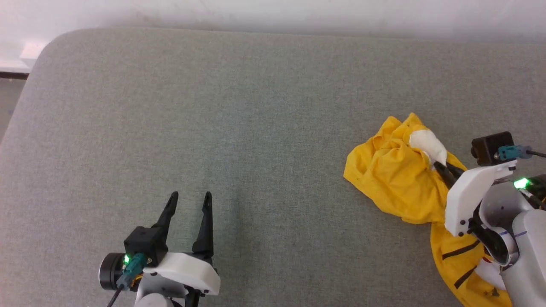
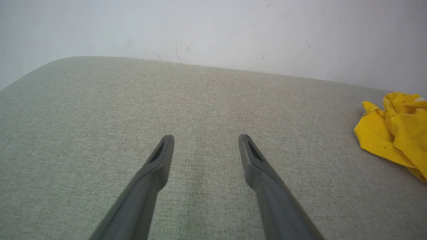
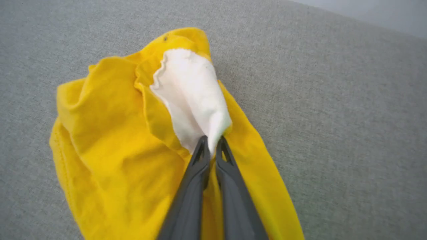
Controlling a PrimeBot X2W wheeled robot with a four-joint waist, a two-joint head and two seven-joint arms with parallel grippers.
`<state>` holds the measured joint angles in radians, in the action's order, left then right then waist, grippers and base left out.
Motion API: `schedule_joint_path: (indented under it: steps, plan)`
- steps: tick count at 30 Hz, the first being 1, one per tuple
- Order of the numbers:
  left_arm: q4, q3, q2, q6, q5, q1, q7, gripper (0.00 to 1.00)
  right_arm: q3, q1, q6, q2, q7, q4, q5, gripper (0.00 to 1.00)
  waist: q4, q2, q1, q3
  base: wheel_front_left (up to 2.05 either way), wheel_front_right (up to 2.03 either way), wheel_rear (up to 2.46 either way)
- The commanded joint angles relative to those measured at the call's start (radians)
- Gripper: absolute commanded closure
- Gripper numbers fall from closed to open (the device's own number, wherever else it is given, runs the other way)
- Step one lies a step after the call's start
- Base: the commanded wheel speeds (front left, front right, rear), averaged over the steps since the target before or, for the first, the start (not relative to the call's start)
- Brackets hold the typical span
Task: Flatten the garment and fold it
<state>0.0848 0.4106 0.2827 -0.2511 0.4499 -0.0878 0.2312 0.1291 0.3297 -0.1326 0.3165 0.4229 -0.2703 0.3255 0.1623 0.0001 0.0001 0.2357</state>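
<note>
The garment (image 1: 392, 179) sits in a crumpled heap on the right side of the grey surface (image 1: 256, 106), nowhere near flat. So this looks like the very opening of the flattening step: getting a first hold.

And there is the hold! The right gripper (image 3: 210, 142) has its jaws pressed together on a pinch of the white patch (image 3: 190, 96), right where that patch narrows to a point on top of the heap.

What next? By my reading, a lift or a drag toward the open middle of the surface, to let the cloth hang out and show a hem or a sleeve. A thin pinch like this could slip, so a gentle pull is the call.

The cloth itself is bright yellow, soft and thickly bunched, with folds running every way and a stitched edge curling along one side. A few black stripes (image 1: 460, 252) peek out on the near part, beside the right arm.

Across the way, the left gripper (image 1: 190, 197) is over bare surface, jaws wide apart and holding nothing, well apart from the heap. It will likely have to come over for a second corner. A pale wall (image 2: 213, 26) stands behind.
</note>
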Motion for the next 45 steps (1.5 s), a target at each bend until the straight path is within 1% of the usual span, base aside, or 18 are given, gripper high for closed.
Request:
schedule_joint_path:
  steps: [1, 4, 7, 11, 14, 16, 19, 25, 26, 27, 28, 31, 33, 36, 40, 43, 45]
  plan:
    - [0.004, -0.003, -0.004, 0.001, 0.009, -0.001, 0.010, 0.00, -0.003, 0.026, 0.002, 0.004, -0.014, 0.009, 0.004, 1.00, -0.017, -0.0001, -0.0001, -0.029, 0.00, 0.00, 0.00]
    - [0.008, -0.004, -0.002, 0.002, 0.012, 0.006, 0.011, 0.00, 0.017, 0.048, 0.002, 0.008, -0.026, 0.052, 0.008, 1.00, -0.027, -0.0001, -0.0001, -0.056, 0.00, 0.00, 0.00]
    - [0.010, -0.006, 0.000, 0.001, 0.016, 0.013, 0.012, 0.00, 0.053, 0.092, 0.002, -0.003, -0.025, 0.117, 0.026, 1.00, -0.033, -0.0001, -0.0001, -0.076, 0.00, 0.00, 0.00]
    - [0.010, -0.006, 0.003, 0.000, 0.021, 0.022, 0.012, 0.00, 0.139, 0.178, 0.002, -0.017, -0.008, 0.204, 0.040, 1.00, -0.033, -0.0001, -0.0001, -0.093, 0.00, 0.00, 0.00]
    - [0.010, -0.008, 0.004, -0.001, 0.027, 0.031, 0.013, 0.00, 0.210, 0.238, 0.002, -0.040, 0.013, 0.232, 0.051, 1.00, -0.028, -0.0001, -0.0001, -0.099, 0.00, 0.00, 0.00]
    - [0.011, -0.007, 0.003, 0.001, 0.029, 0.035, 0.014, 0.00, 0.261, 0.261, 0.002, -0.057, 0.024, 0.225, 0.054, 1.00, -0.021, -0.0001, -0.0001, -0.098, 0.00, 0.00, 0.00]
    - [0.018, 0.002, -0.004, 0.006, 0.030, 0.032, 0.015, 0.00, 0.340, 0.262, 0.002, -0.080, 0.026, 0.181, 0.048, 1.00, -0.003, -0.0001, -0.0001, -0.093, 0.00, 0.00, 0.00]
    - [0.039, 0.019, -0.018, 0.019, 0.034, 0.018, 0.015, 0.00, 0.490, 0.171, 0.002, -0.135, 0.010, 0.032, 0.071, 1.00, 0.041, -0.0001, -0.0001, -0.086, 0.00, 0.00, 0.00]
    - [0.041, 0.019, -0.018, 0.020, 0.034, 0.016, 0.016, 0.00, 0.508, 0.157, 0.002, -0.141, 0.007, 0.012, 0.077, 0.82, 0.046, -0.0001, -0.0001, -0.085, 0.00, 0.00, 0.00]
    - [0.043, 0.019, -0.018, 0.020, 0.035, 0.016, 0.016, 0.00, 0.525, 0.148, 0.002, -0.144, 0.007, -0.007, 0.082, 0.53, 0.049, -0.0001, -0.0001, -0.085, 0.00, 0.00, 0.00]
    - [0.045, 0.018, -0.017, 0.021, 0.035, 0.015, 0.017, 0.00, 0.539, 0.142, 0.002, -0.145, 0.008, -0.023, 0.088, 0.00, 0.051, -0.0001, -0.0001, -0.085, 0.00, 0.00, 0.00]
    - [0.050, 0.018, -0.014, 0.020, 0.035, 0.017, 0.017, 0.00, 0.544, 0.142, 0.002, -0.150, -0.010, -0.046, 0.109, 0.00, 0.053, -0.0001, -0.0001, -0.087, 0.00, 0.00, 0.00]
    - [0.053, 0.017, -0.012, 0.017, 0.036, 0.022, 0.018, 0.00, 0.510, 0.148, 0.002, -0.154, -0.041, -0.047, 0.123, 0.00, 0.048, -0.0001, -0.0001, -0.095, 0.00, 0.00, 0.00]
    - [0.052, 0.018, -0.008, 0.014, 0.036, 0.031, 0.018, 0.00, 0.415, 0.148, 0.002, -0.158, -0.103, -0.029, 0.119, 0.00, 0.038, -0.0001, -0.0001, -0.114, 0.00, 0.00, 0.00]
    - [0.038, 0.013, 0.005, 0.008, 0.039, 0.045, 0.013, 0.00, 0.257, 0.126, 0.002, -0.151, -0.169, 0.010, 0.057, 0.00, 0.014, -0.0001, -0.0001, -0.139, 0.00, 0.00, 0.00]
    - [0.025, 0.009, 0.018, 0.002, 0.040, 0.057, 0.006, 0.00, 0.188, 0.113, 0.002, -0.141, -0.164, 0.036, 0.008, 0.00, -0.008, -0.0001, -0.0001, -0.148, 0.00, 0.00, 0.00]
    - [0.017, 0.009, 0.023, -0.001, 0.040, 0.060, 0.000, 0.00, 0.171, 0.115, 0.002, -0.132, -0.143, 0.046, -0.014, 0.00, -0.016, -0.0001, -0.0001, -0.149, 0.00, 0.00, 0.00]
